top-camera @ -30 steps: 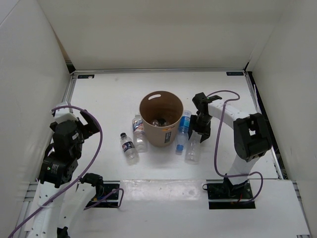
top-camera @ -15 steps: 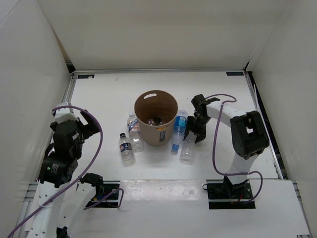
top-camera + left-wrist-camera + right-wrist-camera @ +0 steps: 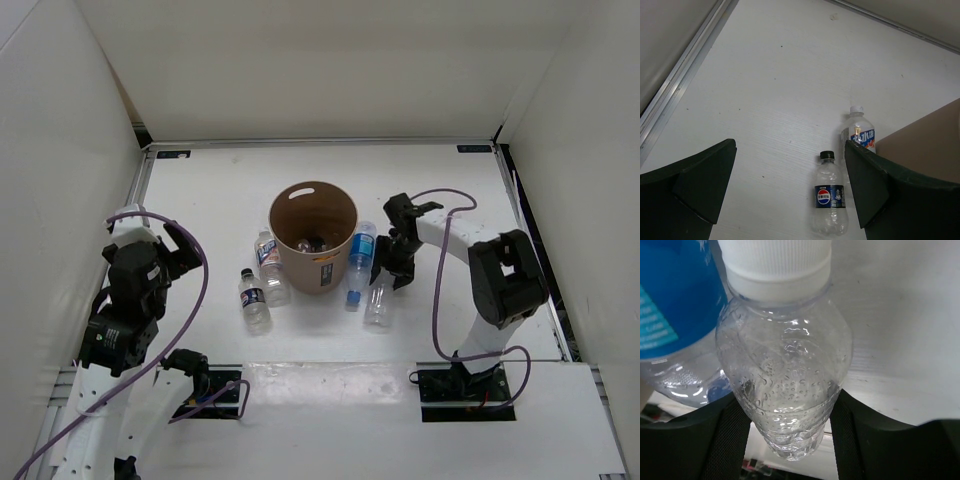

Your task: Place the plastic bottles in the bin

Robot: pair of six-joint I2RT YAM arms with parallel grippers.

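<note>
White tabletop (image 3: 230,190) with a metal rail (image 3: 682,70) along its left edge, plain white walls (image 3: 300,60) around it.

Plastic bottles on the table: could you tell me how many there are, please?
4: the Pepsi bottle and white-capped bottle left of the bin, the blue-labelled bottle and plain bottle right of it. Others may be hidden inside.

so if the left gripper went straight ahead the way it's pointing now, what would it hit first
Can't say for sure. The Pepsi-labelled bottle shows between the open left gripper's fingers, nearer than the white-capped bottle and the bin. The gripper is high, but depth is unclear from the wrist view, so it might pass above the bottle.
</note>
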